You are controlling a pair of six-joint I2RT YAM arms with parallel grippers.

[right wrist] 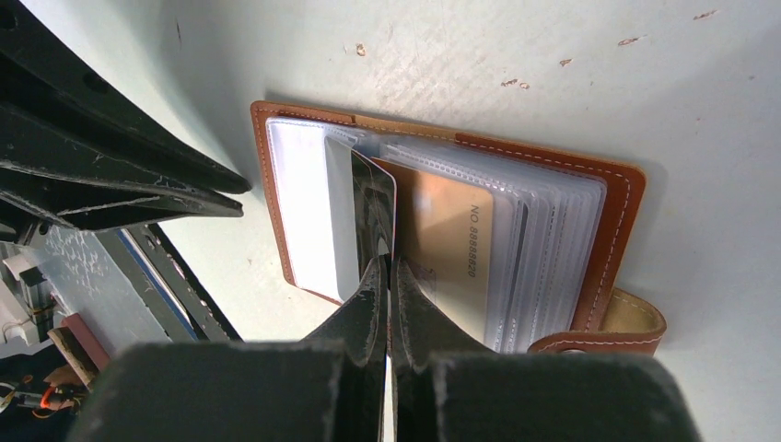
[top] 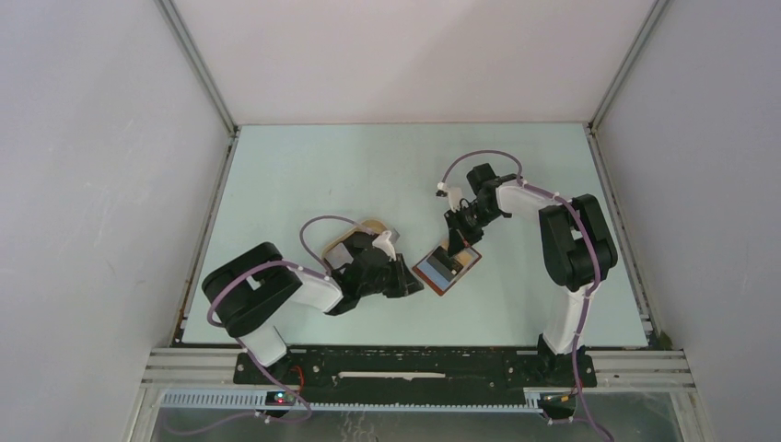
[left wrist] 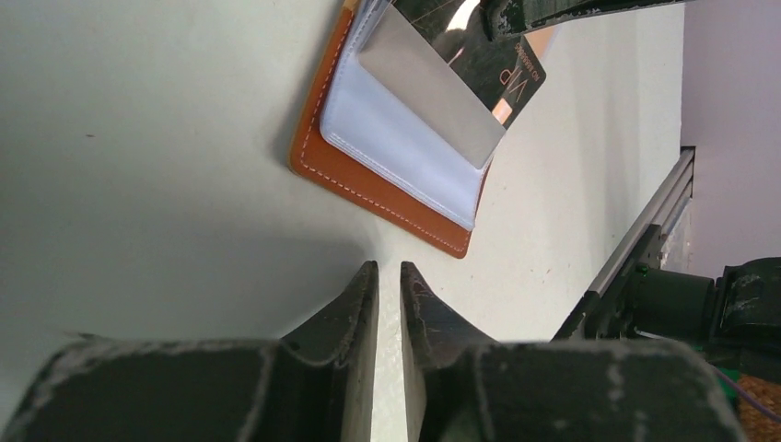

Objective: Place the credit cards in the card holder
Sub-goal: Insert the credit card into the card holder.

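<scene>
Right gripper is pinching black card at card holder, not yet seated; gold card looking sleeved; left gripper slightly parted, empty

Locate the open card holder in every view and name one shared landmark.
Top external: card holder lies open at the middle of the table.
Left wrist: card holder top centre, beyond the left jaws.
Right wrist: card holder centre, filling most of the frame.
Shared landmark, both wrist views: the black card pinched by the right jaws over its sleeves.
</scene>
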